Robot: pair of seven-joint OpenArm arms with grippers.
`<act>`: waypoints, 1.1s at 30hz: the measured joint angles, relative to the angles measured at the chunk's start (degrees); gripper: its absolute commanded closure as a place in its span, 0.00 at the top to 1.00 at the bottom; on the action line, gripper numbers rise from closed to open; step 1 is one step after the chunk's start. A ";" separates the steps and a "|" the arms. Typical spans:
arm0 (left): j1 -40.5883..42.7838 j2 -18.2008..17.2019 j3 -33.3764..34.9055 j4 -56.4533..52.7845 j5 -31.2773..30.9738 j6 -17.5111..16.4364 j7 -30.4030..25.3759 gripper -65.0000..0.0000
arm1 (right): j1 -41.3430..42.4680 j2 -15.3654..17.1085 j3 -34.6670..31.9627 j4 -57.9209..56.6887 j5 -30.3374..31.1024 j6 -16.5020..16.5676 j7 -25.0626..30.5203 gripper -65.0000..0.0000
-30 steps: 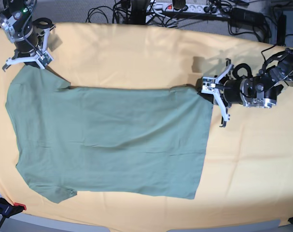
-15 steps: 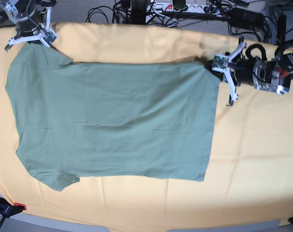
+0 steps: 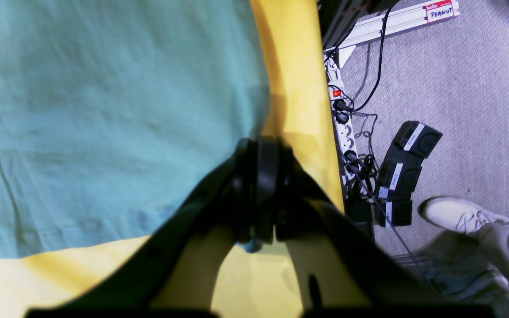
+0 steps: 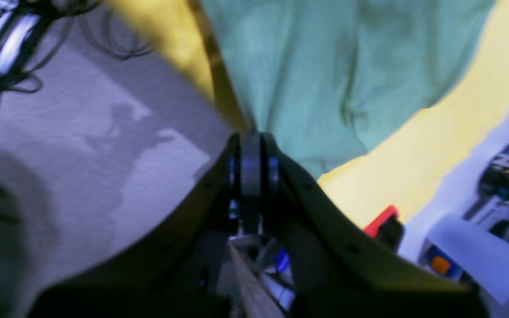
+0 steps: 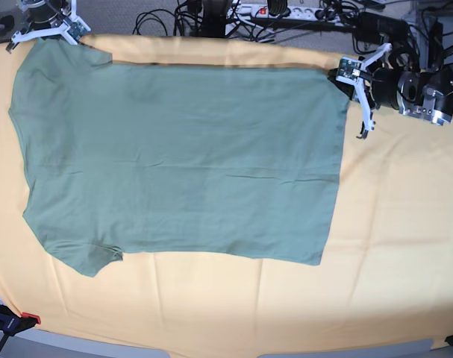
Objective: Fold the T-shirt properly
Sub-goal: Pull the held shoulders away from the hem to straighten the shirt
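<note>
T-shirt [image 5: 181, 156] partly lifted off cloth [image 5: 390, 246], tools at its two far corners

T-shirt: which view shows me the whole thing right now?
The base view. It shows the whole T-shirt partly lifted off the yellow cloth, with both far corners pinched. The left wrist view shows only one hem corner at the left gripper; the right wrist view shows a blurred bunch of fabric at the right gripper.

Left gripper [image 5: 344, 80] and right gripper [image 5: 43, 28] reach to opposite far corners (jaws clamped tight).
</note>
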 measured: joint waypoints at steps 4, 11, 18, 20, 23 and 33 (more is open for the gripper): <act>0.96 -1.79 0.00 1.92 -0.94 0.02 -0.20 0.00 | -1.68 0.02 0.00 0.00 -0.20 -0.04 -0.22 0.00; 1.73 -2.62 0.00 3.17 -1.09 0.00 -0.15 0.00 | -3.13 0.02 0.00 1.11 -1.90 0.00 1.60 0.00; 1.73 -2.14 -0.02 3.15 -0.85 0.00 -0.17 0.00 | -2.29 0.04 0.00 1.11 -6.19 -1.03 10.49 0.00; 1.73 -1.29 -0.02 3.15 2.73 0.00 -0.04 0.00 | -0.44 0.15 0.00 1.11 -6.14 0.11 11.30 0.00; 1.73 -0.35 -0.02 3.15 5.20 0.96 -0.15 0.00 | 3.58 0.17 0.00 1.11 -4.50 1.46 13.38 0.00; 1.73 1.27 0.00 1.16 10.54 15.58 -0.20 0.00 | 16.11 0.11 0.00 -6.45 1.64 4.07 16.98 0.00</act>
